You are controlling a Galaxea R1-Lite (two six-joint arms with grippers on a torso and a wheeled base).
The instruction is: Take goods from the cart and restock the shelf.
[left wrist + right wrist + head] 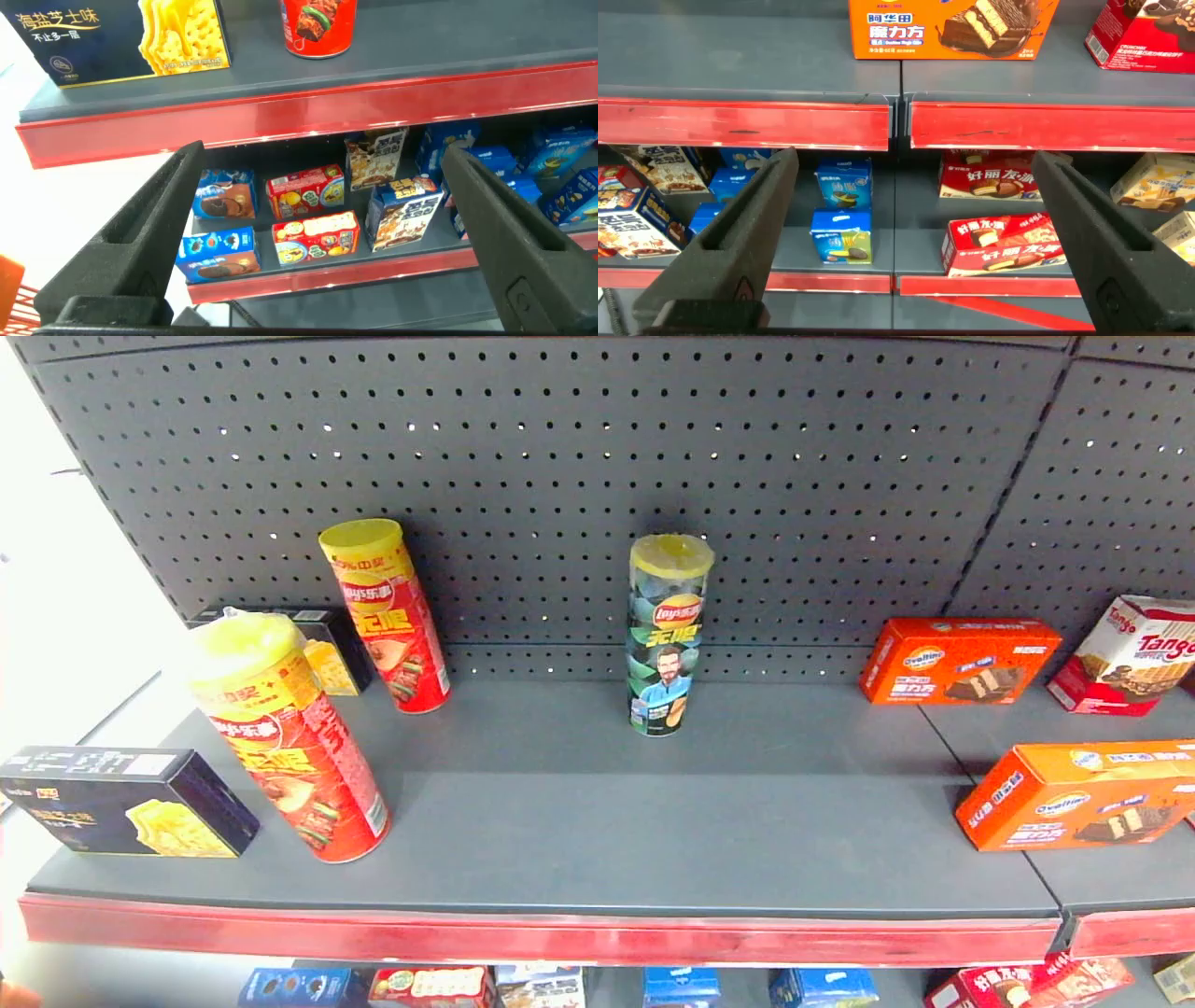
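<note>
The shelf [597, 821] is straight ahead of me, a grey deck running left to right with a red strip [541, 933] along its front edge and a pegboard wall [560, 476] closing the back. Three chip cans stand on their bases, long axes vertical, yellow lids up: the front red can [289, 747] near the left front edge, the rear red can [385, 616] against the wall, and the green can [665, 635] mid-shelf towards the back. A dark box [126, 801] stands on its long narrow side just left of the front red can. On the right, one orange box [957, 658] sits at the back and another orange carton [1083, 793] near the front, across the seam to the next bay. I see bare deck between the front red can and that carton, and in front of the green can. My left gripper [322, 154] is spread wide and holds nothing, facing the lower shelf [392, 266] of small boxes. My right gripper [915, 157] is likewise spread wide and empty.
</note>
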